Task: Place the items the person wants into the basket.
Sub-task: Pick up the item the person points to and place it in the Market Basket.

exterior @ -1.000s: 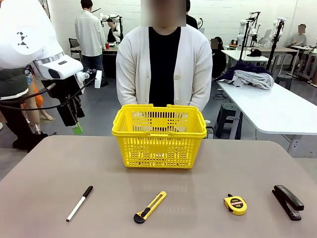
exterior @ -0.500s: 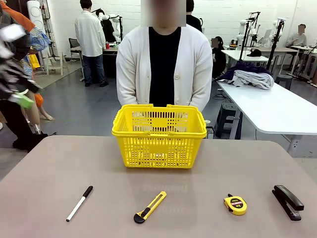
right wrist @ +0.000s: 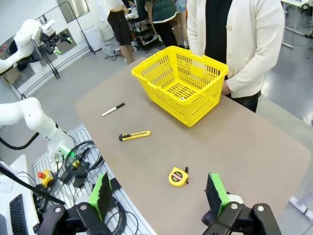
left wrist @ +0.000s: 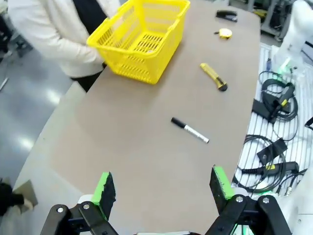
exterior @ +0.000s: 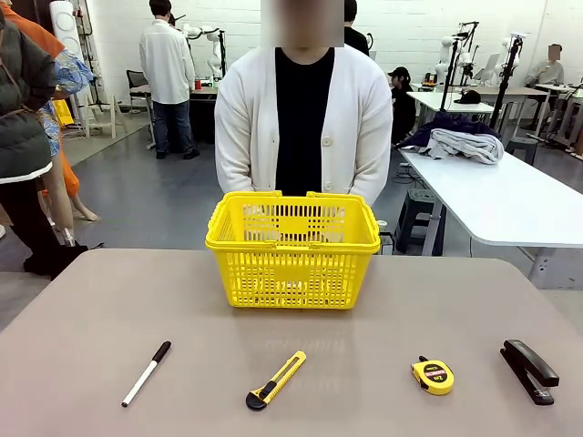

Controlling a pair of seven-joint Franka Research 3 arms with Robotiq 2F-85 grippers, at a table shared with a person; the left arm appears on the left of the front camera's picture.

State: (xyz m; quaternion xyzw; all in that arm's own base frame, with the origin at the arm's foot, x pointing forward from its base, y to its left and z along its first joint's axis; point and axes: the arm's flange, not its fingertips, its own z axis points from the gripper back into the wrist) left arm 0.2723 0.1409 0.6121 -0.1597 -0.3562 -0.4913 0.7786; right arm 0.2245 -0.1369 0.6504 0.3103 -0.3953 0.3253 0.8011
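The yellow basket (exterior: 291, 273) stands at the far middle of the table, right in front of the person (exterior: 301, 118) in a white cardigan. Along the near edge lie a yellow-and-black tape measure (exterior: 433, 375) and a black stapler (exterior: 529, 370) at the right. My left gripper (left wrist: 163, 186) hangs open high above the table's left end, far from the basket (left wrist: 132, 68), tape measure (left wrist: 225, 33) and stapler (left wrist: 226, 15). My right gripper (right wrist: 159, 193) is open too, high over the right end, above the tape measure (right wrist: 178, 176) and well off from the basket (right wrist: 168, 100).
A white marker with a black cap (exterior: 147, 373) and a yellow utility knife (exterior: 275, 380) lie near the front edge, left of the middle. The brown table (exterior: 291, 332) is bare between basket and tools. Cables lie on the white slotted platform beside the table.
In the front view my left arm, which hung at the left edge a second ago, has swung up and out of the picture. The things on the table have not moved.
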